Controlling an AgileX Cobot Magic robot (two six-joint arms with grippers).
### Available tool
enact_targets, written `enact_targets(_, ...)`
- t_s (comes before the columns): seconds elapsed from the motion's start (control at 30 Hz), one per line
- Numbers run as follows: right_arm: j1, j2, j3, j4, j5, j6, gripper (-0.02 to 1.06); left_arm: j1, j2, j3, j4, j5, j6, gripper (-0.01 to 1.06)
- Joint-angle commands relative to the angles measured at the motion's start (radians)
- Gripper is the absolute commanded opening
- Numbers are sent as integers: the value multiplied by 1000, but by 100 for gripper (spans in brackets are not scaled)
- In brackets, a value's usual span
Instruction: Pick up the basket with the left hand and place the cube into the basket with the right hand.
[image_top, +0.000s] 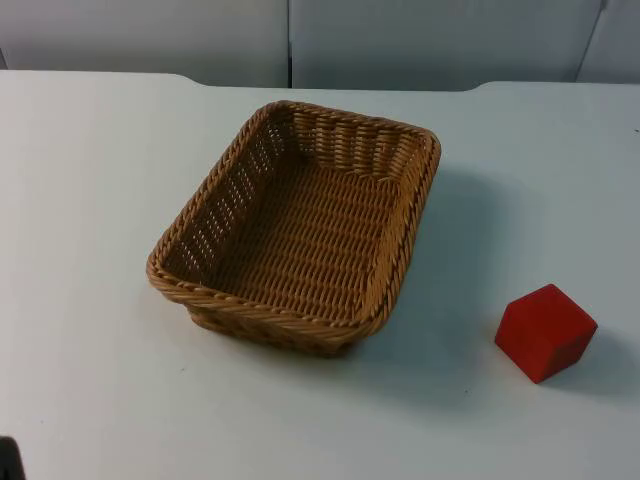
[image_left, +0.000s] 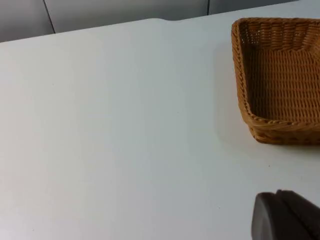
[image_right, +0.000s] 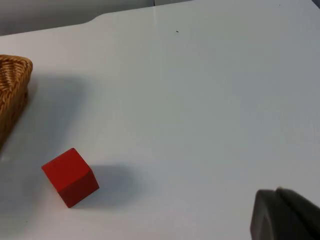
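Note:
A brown wicker basket (image_top: 262, 312) stands on the white table near the middle, rectangular and with nothing inside. A red cube (image_top: 545, 331) rests on the table to the basket's right, a short gap away from it. My left gripper (image_left: 286, 216) hangs over bare table to the left of the basket (image_left: 241, 75), well apart from its rim. My right gripper (image_right: 285, 215) hangs over bare table on the far side of the cube (image_right: 70, 176) from the basket (image_right: 12, 85), touching neither.
The white table (image_top: 90, 180) ends at the grey partition wall (image_top: 150, 35) behind the basket. A small black part (image_top: 8, 460) shows at the near left corner of the top view.

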Motion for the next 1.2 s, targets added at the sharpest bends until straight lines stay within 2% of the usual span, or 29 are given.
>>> enact_targets(0.0, -2, -4, 5, 6, -8, 3, 0, -8, 1, -1, -9, -18, -8, 0)
enact_targets(0.1, -2, -4, 5, 6, -8, 3, 0, -6, 63, -22, -51, -68, -8, 0)
enact_targets(0.13, -2, -4, 5, 6, -8, 3, 0, -6, 125, -53, -115, -126, 7, 0)
enact_targets(0.2, -2, -4, 5, 6, -8, 3, 0, -6, 260, -111, -215, -175, 67, 0)
enact_targets(0.27, -2, -4, 5, 6, -8, 3, 0, -6, 321, -139, -246, -187, 91, 0)
enact_targets(0.37, -2, -4, 5, 6, -8, 3, 0, -6, 562, -245, -281, -228, 153, 0)
enact_targets(0.5, -2, -4, 5, 6, -8, 3, 0, -6, 697, -300, -281, -237, 198, 0)
enact_targets(0.6, -2, -4, 5, 6, -8, 3, 0, -8, 888, -361, -302, -224, 294, 0)
enact_targets(0.63, -2, -4, 5, 6, -8, 3, 0, -8, 888, -361, -302, -224, 294, 0)
enact_targets(0.73, -2, -4, 5, 6, -8, 3, 0, -8, 1048, -374, -398, -228, 415, 0)
enact_targets(0.77, -2, -4, 5, 6, -8, 3, 0, -8, 1048, -374, -398, -228, 415, 0)
enact_targets(0.83, -2, -4, 5, 6, -8, 3, 0, -8, 1105, -374, -485, -246, 482, 1)
enact_targets(0.93, -2, -4, 5, 6, -8, 3, 0, -8, 1149, -374, -540, -267, 526, 5)
enact_targets(1.03, -2, -4, 5, 6, -8, 3, 0, -8, 1192, -374, -550, -347, 566, 24)
enact_targets(1.07, -2, -4, 5, 6, -8, 3, 0, -8, 1192, -374, -550, -347, 566, 24)
enact_targets(1.17, -2, -4, 5, 6, -8, 3, 0, -8, 1226, -374, -552, -407, 566, 45)
